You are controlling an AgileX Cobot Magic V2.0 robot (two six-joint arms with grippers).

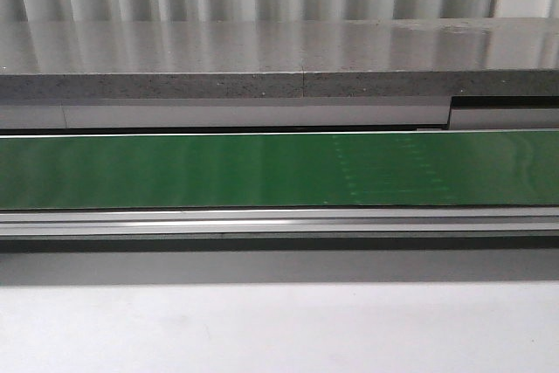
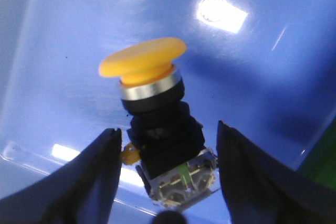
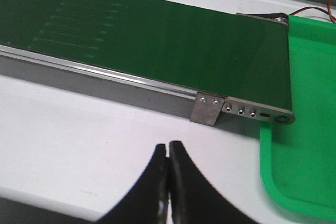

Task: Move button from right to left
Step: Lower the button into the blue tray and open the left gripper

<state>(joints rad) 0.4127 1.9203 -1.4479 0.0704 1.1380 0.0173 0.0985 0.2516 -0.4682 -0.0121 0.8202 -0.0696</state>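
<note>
**A:** Where is the button point(image 2: 157, 129) right now?

**B:** In the left wrist view it lies tilted on the floor of a blue tray point(image 2: 63, 66), yellow mushroom head away from the camera, contact block with its screws nearest. The left claw point(image 2: 168, 153) is spread apart, one finger on each side of the black body, and I see a clear gap on both sides. Nothing is clamped.

**A:** So is the button already on the left?

**B:** I'd judge so, since it sits under the left arm, in its tray. The step in hand looks like a release or a pull-away.

**A:** How should that go?

**B:** Lift straight up, keeping the fingers wide so neither one catches the head or tips the body over. The button rests on its side and looks likely to roll if nudged.

**A:** And the other arm?

**B:** The right claw point(image 3: 168, 153) is pressed together with nothing in it, hovering above the white table point(image 3: 79, 135) near the end of the green conveyor belt point(image 3: 157, 35), beside a green tray point(image 3: 307, 145). The front view shows only the belt; neither arm appears there.
</note>
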